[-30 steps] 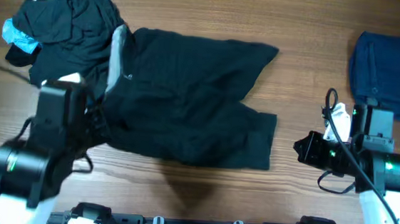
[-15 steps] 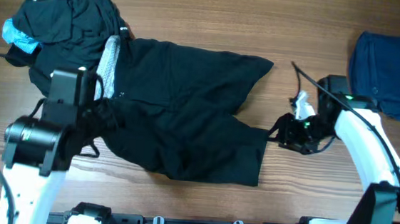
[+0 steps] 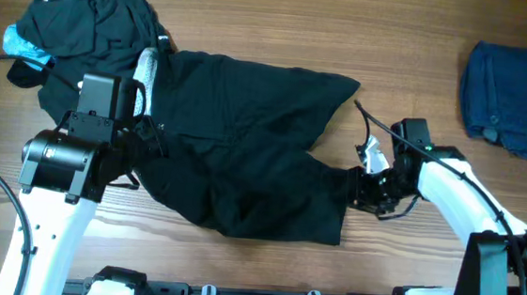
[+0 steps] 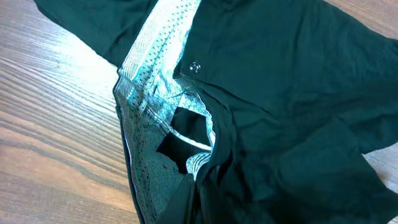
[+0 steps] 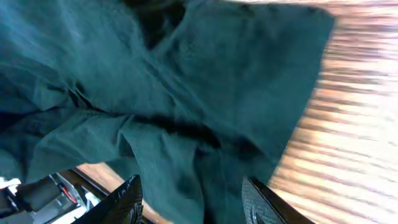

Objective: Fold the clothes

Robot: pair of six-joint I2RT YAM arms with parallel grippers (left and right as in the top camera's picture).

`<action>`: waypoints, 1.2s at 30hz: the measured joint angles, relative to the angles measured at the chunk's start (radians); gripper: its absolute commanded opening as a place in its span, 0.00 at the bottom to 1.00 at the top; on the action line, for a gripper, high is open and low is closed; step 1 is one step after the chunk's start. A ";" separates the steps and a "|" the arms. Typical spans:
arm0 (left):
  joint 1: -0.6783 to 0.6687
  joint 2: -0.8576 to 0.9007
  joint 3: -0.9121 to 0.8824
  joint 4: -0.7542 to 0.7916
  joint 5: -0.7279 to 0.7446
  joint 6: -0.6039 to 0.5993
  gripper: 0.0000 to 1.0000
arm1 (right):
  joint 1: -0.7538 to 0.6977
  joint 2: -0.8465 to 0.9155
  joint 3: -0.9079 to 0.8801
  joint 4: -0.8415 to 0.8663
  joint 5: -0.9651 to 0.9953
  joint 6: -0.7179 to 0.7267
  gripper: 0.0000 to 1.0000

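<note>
The shorts (image 3: pixel 245 146) lie partly on the worktop (image 3: pixel 422 47), the waistband end held up by my left claw, with their long axis running left to right. The waistband (image 4: pixel 155 93) is at my left and the two legs point right.

My right claw (image 3: pixel 362 188) is at the hem of the near leg (image 3: pixel 325 204), so it is the closer arm for that end. In the right wrist view the claw (image 5: pixel 194 200) is spread, with its fingers (image 5: pixel 129 200) wide apart and dark cloth lying between them, so nothing is pinched. The far leg (image 3: pixel 329 87) sits beyond it, further from the rig.

My left claw (image 3: pixel 139 142) is over the waistband end. The cloth bunches toward it in the left wrist view, and it is clenched.

I judge the next move to be a grip on the near hem, which lies directly under the right claw, and then a fold across the short axis.

The pile (image 3: pixel 86 11) lies behind the left arm, and the navy piece (image 3: pixel 518 87) is well apart at the far right.
</note>
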 measured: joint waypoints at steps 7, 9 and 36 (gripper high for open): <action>0.000 0.000 0.000 -0.001 0.000 0.000 0.04 | 0.100 0.059 -0.019 0.119 -0.048 0.042 0.38; 0.000 0.000 0.000 -0.001 0.000 0.000 0.04 | 0.128 0.085 -0.019 0.146 -0.074 0.056 0.26; -0.133 -0.194 0.000 -0.093 -0.061 -0.102 0.04 | 0.109 -0.479 0.295 -0.425 0.346 0.257 0.04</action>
